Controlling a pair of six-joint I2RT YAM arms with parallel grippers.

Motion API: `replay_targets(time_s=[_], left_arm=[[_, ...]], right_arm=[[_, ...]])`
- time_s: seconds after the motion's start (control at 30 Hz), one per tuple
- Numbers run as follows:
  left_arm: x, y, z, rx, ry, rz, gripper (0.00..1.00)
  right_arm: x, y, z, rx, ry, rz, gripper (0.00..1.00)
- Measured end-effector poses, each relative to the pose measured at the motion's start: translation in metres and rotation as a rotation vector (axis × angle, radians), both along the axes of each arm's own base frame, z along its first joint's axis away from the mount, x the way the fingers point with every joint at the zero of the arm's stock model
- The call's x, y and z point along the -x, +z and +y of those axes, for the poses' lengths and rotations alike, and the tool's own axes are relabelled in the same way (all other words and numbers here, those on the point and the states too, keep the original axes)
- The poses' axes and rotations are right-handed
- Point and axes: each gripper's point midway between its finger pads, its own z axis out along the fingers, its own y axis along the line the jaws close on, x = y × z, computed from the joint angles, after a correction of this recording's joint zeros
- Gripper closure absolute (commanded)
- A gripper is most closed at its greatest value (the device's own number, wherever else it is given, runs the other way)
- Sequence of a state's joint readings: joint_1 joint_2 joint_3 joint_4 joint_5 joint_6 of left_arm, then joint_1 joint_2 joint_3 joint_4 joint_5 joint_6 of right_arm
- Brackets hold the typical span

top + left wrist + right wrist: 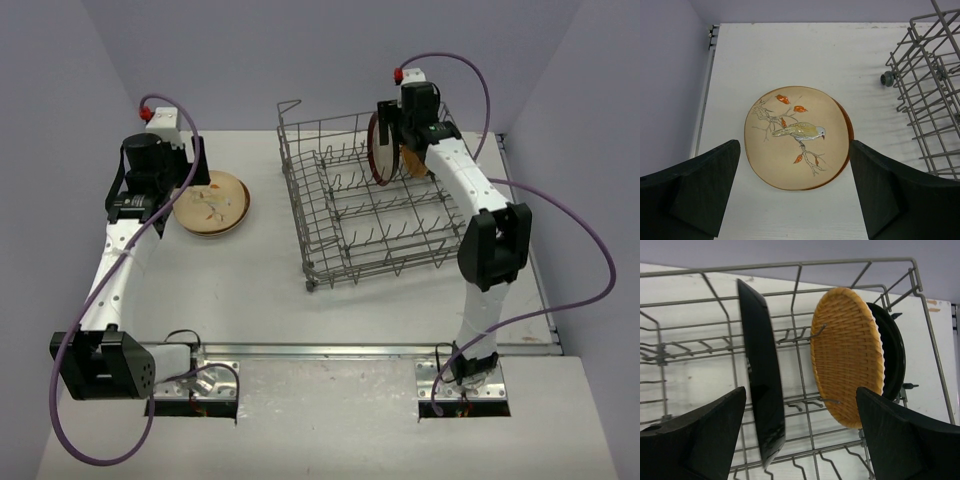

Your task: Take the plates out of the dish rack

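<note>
Your left gripper (794,145) hangs spread wide over the bird plate (212,203), at nine o'clock of the dish rack (800,263). Your right gripper (801,390), fingers apart, faces the rack's upright dark plate (764,385) and woven plate (847,357), seemingly touching neither.

free: between black plate (763,385), woven plate (847,357) | obstacle: tines (813,334), apparently

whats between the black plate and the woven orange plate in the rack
Only wires and tines of the dish rack, no other plate, seen in the right wrist view.
</note>
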State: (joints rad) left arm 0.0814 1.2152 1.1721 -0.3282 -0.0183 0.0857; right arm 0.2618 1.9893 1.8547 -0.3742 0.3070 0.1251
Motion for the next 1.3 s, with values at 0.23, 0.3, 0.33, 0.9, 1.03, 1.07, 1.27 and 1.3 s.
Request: replay_targets(time_s=[0.23, 0.3, 0.33, 0.9, 1.03, 1.07, 1.27, 1.3], left_arm=[[0.003, -0.002, 0.000, -0.013, 0.001, 0.013, 0.11], [0.004, -0.002, 0.000, -0.013, 0.001, 0.016, 0.11], [0.003, -0.003, 0.000, -0.013, 0.001, 0.018, 0.11], [0.003, -0.009, -0.001, 0.010, 0.009, 0.034, 0.11], [0.002, -0.010, -0.001, 0.014, 0.011, 0.038, 0.10], [0.002, -0.010, -0.001, 0.014, 0.011, 0.038, 0.10], [0.003, -0.011, -0.001, 0.025, 0.016, 0.040, 0.00], [0.003, -0.011, -0.002, 0.028, 0.017, 0.040, 0.00]], right_arm=[[-0.015, -0.070, 0.000, -0.001, 0.027, 0.125, 0.26], [-0.019, -0.081, 0.007, -0.016, 0.046, 0.144, 0.36], [-0.019, -0.084, 0.011, -0.022, 0.058, 0.151, 0.41], [-0.019, -0.073, 0.011, -0.032, 0.019, 0.117, 1.00], [-0.015, -0.068, 0.008, -0.021, -0.017, 0.116, 1.00], [-0.013, -0.067, 0.007, -0.020, -0.029, 0.117, 1.00], [-0.003, -0.045, 0.000, 0.001, -0.053, 0.099, 1.00], [0.000, -0.043, -0.002, 0.007, -0.054, 0.100, 1.00]])
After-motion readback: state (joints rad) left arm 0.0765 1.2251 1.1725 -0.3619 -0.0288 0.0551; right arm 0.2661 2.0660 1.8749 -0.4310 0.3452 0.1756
